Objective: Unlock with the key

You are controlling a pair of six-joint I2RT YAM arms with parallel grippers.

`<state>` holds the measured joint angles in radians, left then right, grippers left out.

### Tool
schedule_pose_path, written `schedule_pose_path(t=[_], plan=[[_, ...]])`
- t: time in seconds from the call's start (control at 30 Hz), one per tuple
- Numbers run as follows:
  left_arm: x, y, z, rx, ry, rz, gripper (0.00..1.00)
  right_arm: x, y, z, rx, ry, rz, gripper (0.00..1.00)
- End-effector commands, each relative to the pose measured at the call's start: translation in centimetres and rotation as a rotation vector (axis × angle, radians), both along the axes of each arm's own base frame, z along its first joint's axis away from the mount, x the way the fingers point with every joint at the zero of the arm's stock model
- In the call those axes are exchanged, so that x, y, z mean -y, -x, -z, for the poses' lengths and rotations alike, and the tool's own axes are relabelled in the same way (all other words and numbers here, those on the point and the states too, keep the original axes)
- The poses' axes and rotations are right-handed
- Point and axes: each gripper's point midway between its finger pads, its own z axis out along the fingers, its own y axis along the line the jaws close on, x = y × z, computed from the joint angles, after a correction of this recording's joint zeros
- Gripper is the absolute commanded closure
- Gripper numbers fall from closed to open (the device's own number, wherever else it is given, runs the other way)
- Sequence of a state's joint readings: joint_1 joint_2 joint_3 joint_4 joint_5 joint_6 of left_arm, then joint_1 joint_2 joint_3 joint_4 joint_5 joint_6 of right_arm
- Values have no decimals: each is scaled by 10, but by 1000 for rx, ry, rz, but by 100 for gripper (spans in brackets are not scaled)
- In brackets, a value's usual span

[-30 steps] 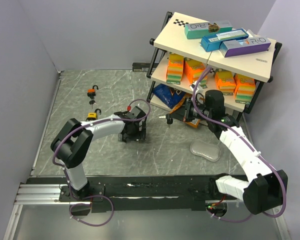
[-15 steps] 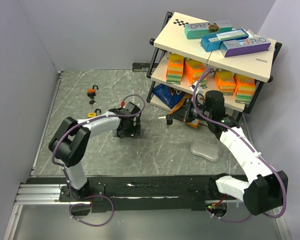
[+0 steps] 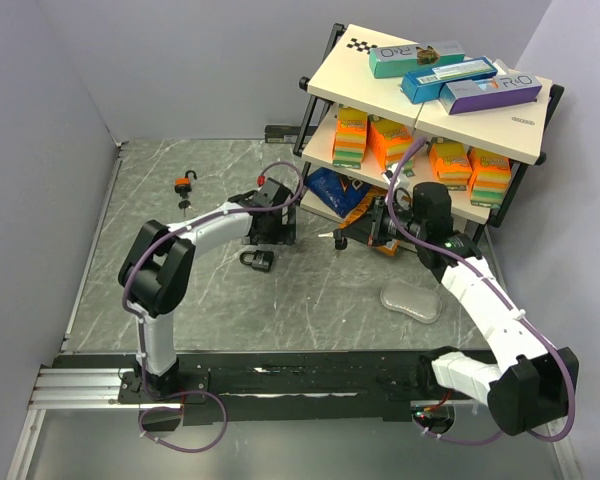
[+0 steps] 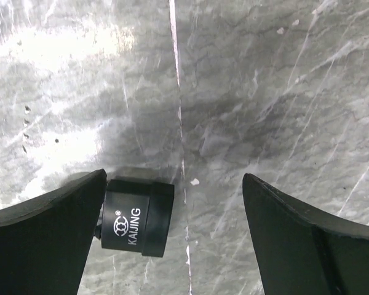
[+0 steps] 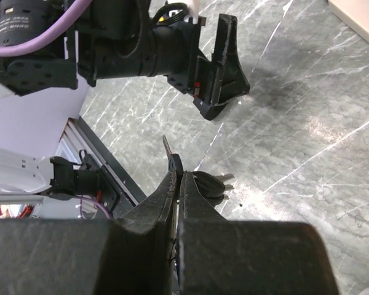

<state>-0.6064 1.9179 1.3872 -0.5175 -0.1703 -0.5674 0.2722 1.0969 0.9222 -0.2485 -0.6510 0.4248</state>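
Note:
A black padlock (image 3: 257, 260) marked KAIJING (image 4: 137, 215) lies on the grey marble table. In the left wrist view it rests beyond the left finger (image 4: 55, 233), not touching it. My left gripper (image 3: 273, 222) (image 4: 174, 179) stands open just behind the lock, holding nothing. My right gripper (image 3: 341, 238) (image 5: 179, 178) is shut on the key (image 5: 168, 150). The key's blade sticks up past the fingertips, and the rest of the bunch (image 5: 210, 183) hangs beside them. The right gripper is above the table to the right of the lock, clear of it.
A shelf rack (image 3: 430, 110) with boxes and orange sponges stands at the back right, with a blue bag (image 3: 335, 190) under it. An orange padlock (image 3: 185, 183) and loose keys (image 3: 186, 206) lie at the back left. A clear plastic piece (image 3: 412, 300) lies under the right arm.
The left arm has swung away toward the back, uncovering the black padlock on the table. Its gripper stayed open. The right arm with the key has not moved.

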Motion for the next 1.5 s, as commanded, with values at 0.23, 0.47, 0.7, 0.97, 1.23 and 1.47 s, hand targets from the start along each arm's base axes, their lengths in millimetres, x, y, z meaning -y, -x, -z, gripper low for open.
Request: schedule_pose_path(t=[0.23, 0.47, 0.7, 0.97, 1.23, 1.47], plan=[[-17, 9, -42, 50, 31, -100, 4, 2, 0, -4, 41, 6, 7, 100], [-19, 52, -18, -99, 201, -238, 4, -2, -1, 0, 23, -7, -6, 100], [-28, 64, 8, -189, 176, -295, 4, -1, 0, 4, 19, -4, -2, 100], [-32, 52, 24, -184, 174, -284, 4, 1, 1, 3, 28, 1, 4, 100], [-36, 6, 28, -109, 55, -247, 4, 1, 1, 1, 31, 6, 4, 100], [-29, -16, 19, -72, 35, -213, 4, 4, 1, 1, 41, 20, 15, 100]])
